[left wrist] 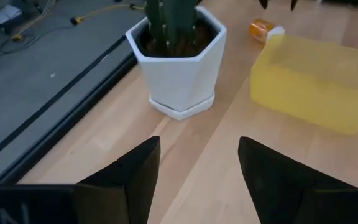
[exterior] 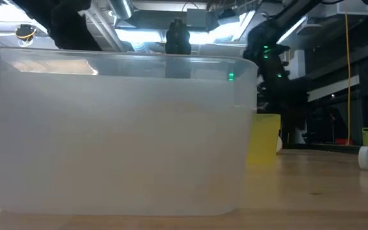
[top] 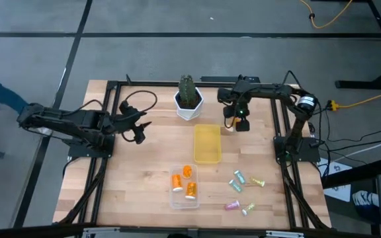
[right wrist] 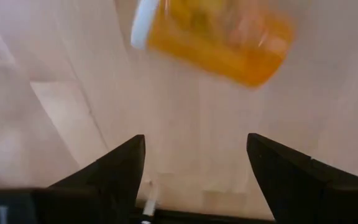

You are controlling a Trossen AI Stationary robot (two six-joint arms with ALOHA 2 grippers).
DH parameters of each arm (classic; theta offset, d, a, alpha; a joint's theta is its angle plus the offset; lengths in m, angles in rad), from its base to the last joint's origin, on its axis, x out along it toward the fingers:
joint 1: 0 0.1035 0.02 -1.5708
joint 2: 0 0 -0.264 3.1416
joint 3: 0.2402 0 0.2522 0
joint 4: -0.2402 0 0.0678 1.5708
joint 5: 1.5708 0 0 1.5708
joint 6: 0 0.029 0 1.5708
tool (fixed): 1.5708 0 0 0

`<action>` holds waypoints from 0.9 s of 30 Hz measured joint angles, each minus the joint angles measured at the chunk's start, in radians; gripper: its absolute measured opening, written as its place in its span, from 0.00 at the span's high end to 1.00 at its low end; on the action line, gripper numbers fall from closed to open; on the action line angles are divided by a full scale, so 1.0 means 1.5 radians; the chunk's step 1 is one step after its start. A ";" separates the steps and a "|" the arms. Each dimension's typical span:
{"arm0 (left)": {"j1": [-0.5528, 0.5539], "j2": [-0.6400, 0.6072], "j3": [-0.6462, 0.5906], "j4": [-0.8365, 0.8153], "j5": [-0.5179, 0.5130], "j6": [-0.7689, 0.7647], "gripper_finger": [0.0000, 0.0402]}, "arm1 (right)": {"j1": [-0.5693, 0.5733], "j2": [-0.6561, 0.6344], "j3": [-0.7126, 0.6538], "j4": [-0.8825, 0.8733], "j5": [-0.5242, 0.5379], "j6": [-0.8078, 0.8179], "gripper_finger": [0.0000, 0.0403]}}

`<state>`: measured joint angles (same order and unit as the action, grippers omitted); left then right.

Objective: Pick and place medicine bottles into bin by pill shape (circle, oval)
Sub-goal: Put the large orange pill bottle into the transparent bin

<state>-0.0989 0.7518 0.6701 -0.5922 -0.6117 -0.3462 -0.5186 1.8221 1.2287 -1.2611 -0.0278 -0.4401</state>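
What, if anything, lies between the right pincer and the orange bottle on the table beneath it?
Nothing visible. The right pincer hangs open above the orange bottle, which lies on its side on bare wood beside the yellow bin.

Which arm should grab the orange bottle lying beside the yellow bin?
Right. The right claw hangs open directly over that orange bottle, while the left claw waits across the table, left of the plant pot.

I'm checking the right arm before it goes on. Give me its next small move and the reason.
Probably lower the right gripper over the orange bottle and shut on it. Its fingers stand open with nothing between them, and the white-capped bottle lies on its side on the wood just ahead, beside the yellow bin. The left gripper waits open near the white pot.
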 joint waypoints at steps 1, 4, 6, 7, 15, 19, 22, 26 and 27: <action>-0.006 -0.006 -0.003 0.004 -0.002 0.000 0.47 | -0.002 -0.014 -0.023 0.009 0.000 0.014 0.29; -0.019 -0.011 -0.023 0.038 0.000 0.029 0.47 | -0.004 -0.065 -0.091 0.034 0.011 0.045 0.29; -0.023 -0.010 -0.047 0.071 0.009 0.054 0.47 | -0.004 -0.104 -0.131 0.054 0.025 0.063 0.29; -0.022 -0.010 -0.059 0.089 0.028 0.070 0.47 | -0.001 -0.123 -0.145 0.065 0.032 0.070 0.29; -0.017 -0.024 -0.202 0.406 0.248 0.223 0.47 | 0.013 -0.280 -0.219 0.150 0.040 0.083 0.29; 0.004 -0.028 -0.282 0.563 0.305 0.254 0.47 | 0.013 -0.330 -0.222 0.212 0.040 0.079 0.29; 0.039 -0.028 -0.322 0.633 0.343 0.254 0.47 | 0.013 -0.348 -0.222 0.263 0.039 0.060 0.29; 0.095 -0.025 -0.351 0.677 0.354 0.250 0.47 | 0.013 -0.348 -0.222 0.316 0.040 0.029 0.29; 0.109 -0.025 -0.354 0.676 0.354 0.250 0.47 | 0.013 -0.348 -0.222 0.330 0.040 0.026 0.29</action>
<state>0.0643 0.7139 0.1396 0.4216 -0.0799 0.0294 -0.4988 1.2995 0.8955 -0.7665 0.0323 -0.4013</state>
